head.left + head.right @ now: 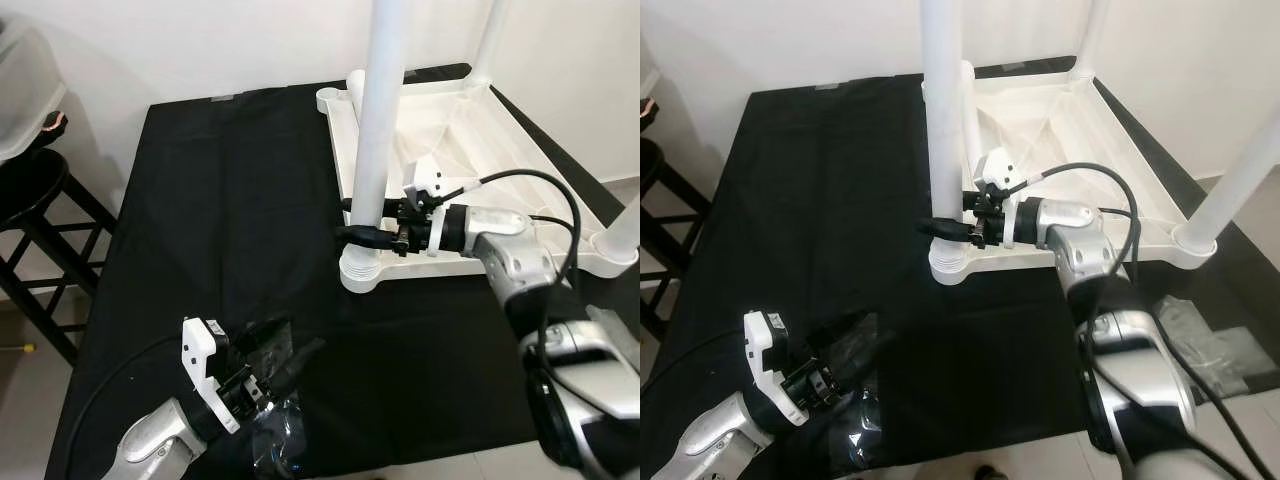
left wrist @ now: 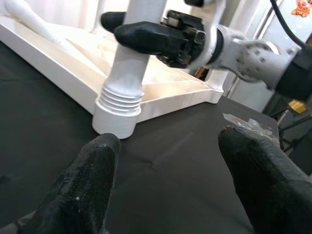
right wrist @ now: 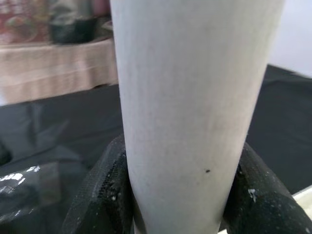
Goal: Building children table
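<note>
A white children's table (image 1: 560,190) lies upside down on a black-covered worktop (image 1: 220,200). A white leg (image 1: 378,120) stands upright in the ribbed corner socket (image 1: 362,270) nearest me. My right gripper (image 1: 356,220) is shut on this leg just above the socket; in the right wrist view the leg (image 3: 190,97) sits between both black fingers (image 3: 105,190). My left gripper (image 1: 288,345) is open low at the near left, over a clear plastic bag (image 1: 275,430), empty, and points toward the socket (image 2: 119,107).
Two more legs stand in the table's far right (image 1: 490,40) and near right (image 1: 628,215) corners. A black stool (image 1: 30,190) stands off the worktop's left edge. Another plastic wrapper (image 1: 1200,335) lies on the cloth at the right. White wall is behind.
</note>
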`<state>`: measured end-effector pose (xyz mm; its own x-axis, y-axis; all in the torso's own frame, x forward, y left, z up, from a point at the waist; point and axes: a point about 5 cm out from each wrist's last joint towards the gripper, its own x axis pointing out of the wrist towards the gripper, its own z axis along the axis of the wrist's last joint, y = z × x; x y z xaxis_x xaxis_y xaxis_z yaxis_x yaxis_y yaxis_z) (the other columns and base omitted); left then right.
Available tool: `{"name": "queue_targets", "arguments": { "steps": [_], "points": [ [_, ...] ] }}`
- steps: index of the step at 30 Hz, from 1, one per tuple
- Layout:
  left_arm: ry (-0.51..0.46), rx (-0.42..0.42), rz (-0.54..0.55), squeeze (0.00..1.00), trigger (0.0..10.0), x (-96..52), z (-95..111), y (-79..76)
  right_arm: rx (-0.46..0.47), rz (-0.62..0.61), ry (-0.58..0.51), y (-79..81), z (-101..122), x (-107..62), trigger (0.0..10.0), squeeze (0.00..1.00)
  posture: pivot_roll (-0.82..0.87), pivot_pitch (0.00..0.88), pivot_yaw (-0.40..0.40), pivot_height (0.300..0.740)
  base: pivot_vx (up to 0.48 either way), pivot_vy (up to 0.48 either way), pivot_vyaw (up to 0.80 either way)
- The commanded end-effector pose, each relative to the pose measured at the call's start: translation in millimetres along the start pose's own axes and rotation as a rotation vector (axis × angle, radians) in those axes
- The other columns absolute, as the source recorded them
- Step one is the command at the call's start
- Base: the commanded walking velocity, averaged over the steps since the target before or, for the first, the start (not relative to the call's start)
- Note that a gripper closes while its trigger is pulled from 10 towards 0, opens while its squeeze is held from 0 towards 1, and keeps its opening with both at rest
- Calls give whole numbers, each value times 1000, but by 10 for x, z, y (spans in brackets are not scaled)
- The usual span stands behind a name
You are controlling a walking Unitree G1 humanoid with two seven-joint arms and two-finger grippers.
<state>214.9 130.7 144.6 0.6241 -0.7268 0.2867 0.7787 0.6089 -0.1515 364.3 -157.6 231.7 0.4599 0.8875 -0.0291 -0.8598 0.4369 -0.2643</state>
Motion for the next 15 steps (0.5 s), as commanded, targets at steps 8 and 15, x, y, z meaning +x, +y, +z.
{"name": "queue_targets", "arguments": {
  "steps": [8,15],
  "points": [
    [14,-3,25,0,10000,-51,-52,83,226,-767,403,1046,-707,-416,0,0,36,186,3,740,0,0,0],
    [26,4,18,0,10000,-32,-97,133,267,-745,381,1083,-609,-430,0,0,19,149,17,740,0,0,0]
  ]
}}
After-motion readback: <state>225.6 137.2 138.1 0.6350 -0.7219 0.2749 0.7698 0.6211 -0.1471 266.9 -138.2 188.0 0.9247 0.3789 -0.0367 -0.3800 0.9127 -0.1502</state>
